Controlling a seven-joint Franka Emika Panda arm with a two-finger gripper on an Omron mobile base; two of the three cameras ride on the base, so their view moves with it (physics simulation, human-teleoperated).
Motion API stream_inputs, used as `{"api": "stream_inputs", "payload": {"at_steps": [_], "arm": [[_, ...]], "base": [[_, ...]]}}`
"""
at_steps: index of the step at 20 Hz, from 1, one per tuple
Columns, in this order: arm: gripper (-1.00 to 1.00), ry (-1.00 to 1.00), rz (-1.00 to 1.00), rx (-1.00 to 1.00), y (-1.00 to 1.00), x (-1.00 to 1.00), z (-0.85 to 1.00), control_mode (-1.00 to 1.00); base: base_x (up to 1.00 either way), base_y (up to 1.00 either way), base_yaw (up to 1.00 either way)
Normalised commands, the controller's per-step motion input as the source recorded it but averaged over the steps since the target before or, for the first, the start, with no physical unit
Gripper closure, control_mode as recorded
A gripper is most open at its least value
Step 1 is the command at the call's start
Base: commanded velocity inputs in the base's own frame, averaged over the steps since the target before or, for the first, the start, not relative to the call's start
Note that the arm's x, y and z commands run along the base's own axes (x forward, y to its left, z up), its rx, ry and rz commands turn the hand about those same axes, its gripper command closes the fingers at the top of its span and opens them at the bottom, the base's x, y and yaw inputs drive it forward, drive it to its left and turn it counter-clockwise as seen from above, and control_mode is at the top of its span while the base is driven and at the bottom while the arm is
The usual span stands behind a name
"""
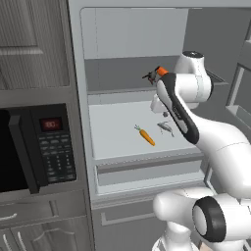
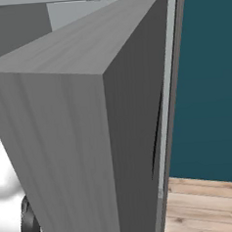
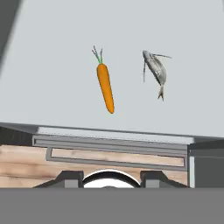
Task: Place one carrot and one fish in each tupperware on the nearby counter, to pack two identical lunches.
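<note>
An orange carrot (image 1: 146, 136) (image 3: 105, 87) lies on a pale grey shelf (image 1: 112, 127) of the open cabinet, its green top toward the back. A small silver fish (image 1: 165, 127) (image 3: 155, 72) lies just right of it, apart from it. My gripper (image 1: 163, 112) (image 3: 111, 177) hangs above the shelf, looking down on both. Its fingertips (image 3: 70, 177) stand apart with nothing between them, so it is open. Another orange carrot end (image 1: 161, 72) with dark bits beside it shows at the upper shelf, partly behind my arm. The tupperware and the counter are out of view.
A black microwave (image 1: 34, 147) sits in the cabinet wall to the left. A drawer front (image 1: 147, 171) runs below the shelf. A grey wood-grain door panel (image 2: 90, 139) stands close on the right, with a teal wall (image 2: 209, 82) and wooden floor (image 2: 207, 205) beyond.
</note>
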Motion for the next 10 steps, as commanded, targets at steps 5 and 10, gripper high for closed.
{"api": "stream_inputs", "payload": {"at_steps": [5, 10], "arm": [[-1.0, 0.02, 0.0, 0.0, -0.14, -0.05, 0.0, -1.0], [-1.0, -0.23, 0.0, 0.0, -0.08, -0.19, 0.14, -1.0]], "base": [[0.0, 0.0, 0.0], [0.0, 0.0, 0.0]]}}
